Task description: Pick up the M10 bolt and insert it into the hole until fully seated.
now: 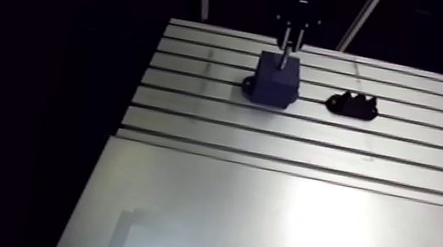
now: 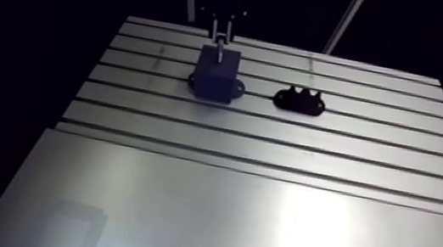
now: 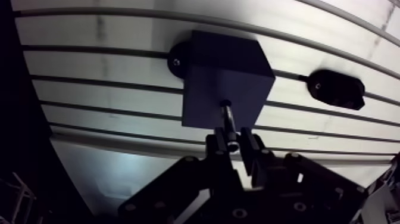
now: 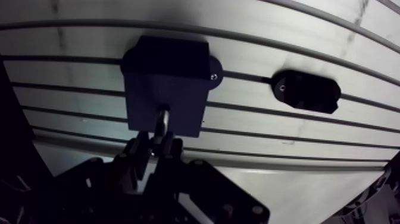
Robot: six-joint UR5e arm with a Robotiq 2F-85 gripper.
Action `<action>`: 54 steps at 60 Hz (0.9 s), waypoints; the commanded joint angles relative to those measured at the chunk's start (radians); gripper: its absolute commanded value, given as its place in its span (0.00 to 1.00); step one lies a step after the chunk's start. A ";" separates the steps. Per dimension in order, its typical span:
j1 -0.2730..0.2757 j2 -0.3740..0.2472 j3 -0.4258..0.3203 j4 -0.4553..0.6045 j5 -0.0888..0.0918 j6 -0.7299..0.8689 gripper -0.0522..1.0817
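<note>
The gripper hangs directly above the block. Its two fingers stand narrow and clamp the bolt between them at its upper end. The bolt points down from the fingertips to the top face of the block, and its lower end meets this face near its middle. Whether the tip is already inside the hole I cannot tell, because the face is very dark. In the arm view a short bright piece of the bolt shows between the gripper and the block, nearly upright. The block stands on the far part of the table, with a round foot on one side across a slot. A low dark holder lies on the table beside the block, apart from it.
</note>
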 commanded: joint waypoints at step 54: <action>0.001 0.000 0.001 -0.010 0.000 -0.001 1.00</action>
